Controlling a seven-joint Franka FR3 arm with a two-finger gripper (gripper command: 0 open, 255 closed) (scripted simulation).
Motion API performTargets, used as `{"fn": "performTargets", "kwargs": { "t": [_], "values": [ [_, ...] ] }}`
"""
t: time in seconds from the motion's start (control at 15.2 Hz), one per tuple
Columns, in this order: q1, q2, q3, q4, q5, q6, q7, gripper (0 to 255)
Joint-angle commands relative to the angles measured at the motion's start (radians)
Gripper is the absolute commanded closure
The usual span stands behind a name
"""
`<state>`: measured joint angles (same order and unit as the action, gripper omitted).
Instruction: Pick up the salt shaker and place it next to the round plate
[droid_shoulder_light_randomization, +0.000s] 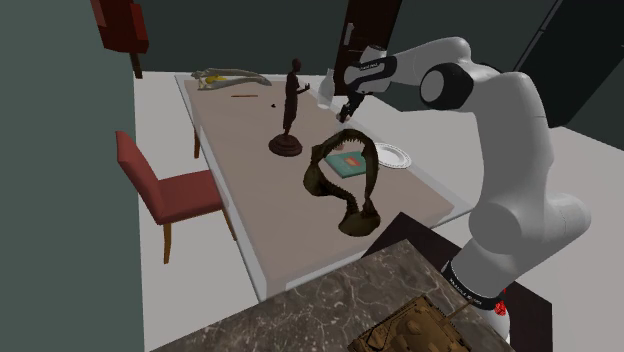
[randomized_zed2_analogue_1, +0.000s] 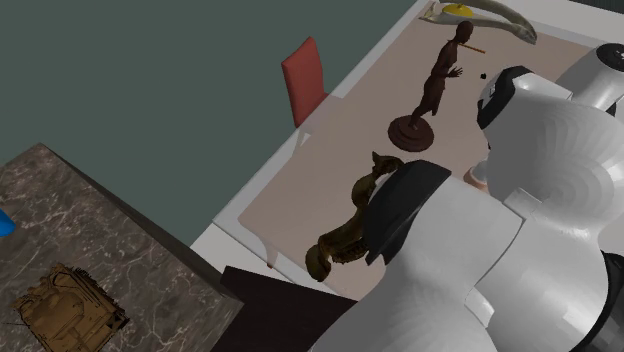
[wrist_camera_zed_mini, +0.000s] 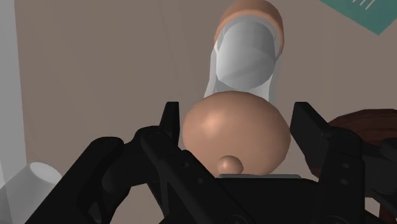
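While stretching out over the long pale table (droid_shoulder_light_randomization: 260, 225), got the white arm (droid_shoulder_light_randomization: 510, 130) reaching toward the far edge, well apart from the round plate (droid_shoulder_light_randomization: 393, 157) near the teal book (droid_shoulder_light_randomization: 350, 166). Black gripper (wrist_camera_zed_mini: 238, 124) pointed down along the salt shaker (wrist_camera_zed_mini: 245, 57) at that edge for a top grab, fingers (wrist_camera_zed_mini: 173, 124) on both sides of its tan domed cap (wrist_camera_zed_mini: 235, 137). Probably going for a hold up high to keep it upright for the carry to the plate. Can't tell whether clamped on or lifted off the tabletop yet.
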<state>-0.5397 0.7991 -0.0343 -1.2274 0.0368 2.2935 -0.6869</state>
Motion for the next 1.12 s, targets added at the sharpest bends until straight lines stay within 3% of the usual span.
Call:
{"fn": "performTargets", "kwargs": {
  "t": [0.0,0.26,0.33,0.66,1.06],
  "values": [
    [0.000,0.001,0.000,0.000,0.000,0.002,0.000,255],
    [0.000,0.001,0.000,0.000,0.000,0.002,0.000,255],
    [0.000,0.001,0.000,0.000,0.000,0.002,0.000,0],
    [0.000,0.001,0.000,0.000,0.000,0.002,0.000,0],
    [0.002,-0.100,-0.002,-0.049,-0.002,-0.051,0.000,0]
  ]
}}
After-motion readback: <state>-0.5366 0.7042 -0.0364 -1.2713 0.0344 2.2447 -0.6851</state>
